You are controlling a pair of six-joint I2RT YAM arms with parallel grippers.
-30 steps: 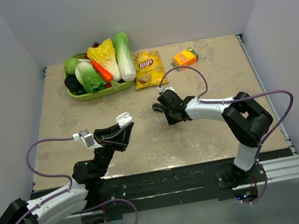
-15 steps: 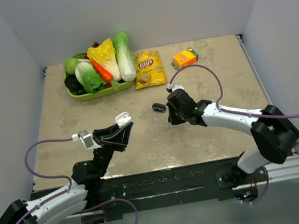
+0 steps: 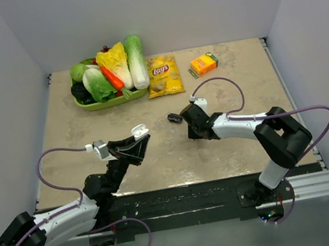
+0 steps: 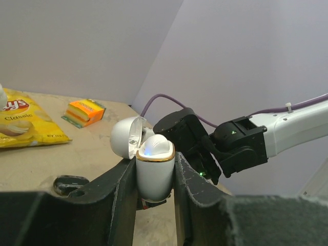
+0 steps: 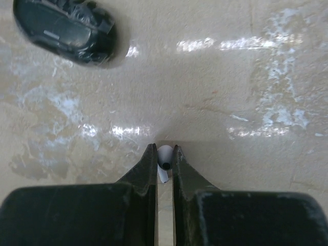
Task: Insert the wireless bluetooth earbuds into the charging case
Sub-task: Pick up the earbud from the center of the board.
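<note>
The glossy black rounded object reads as one dark lump with blurred seams, lying on the mottled beige tabletop (image 5: pixel 241 92) to the right of the smooth white egg-shaped charging case (image 4: pixel 154 154). The left gripper (image 4: pixel 155 179) clamps that case upright, its lid hinged back. Only the right wrist view shows the right gripper (image 5: pixel 163 149) pinching a tiny white stemmed piece (image 5: pixel 164 163), and what that piece is cannot be made out.

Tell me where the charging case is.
Left of centre in the top view: the charging case, lid open, is clamped in the left gripper, with the right gripper to its right.
</note>
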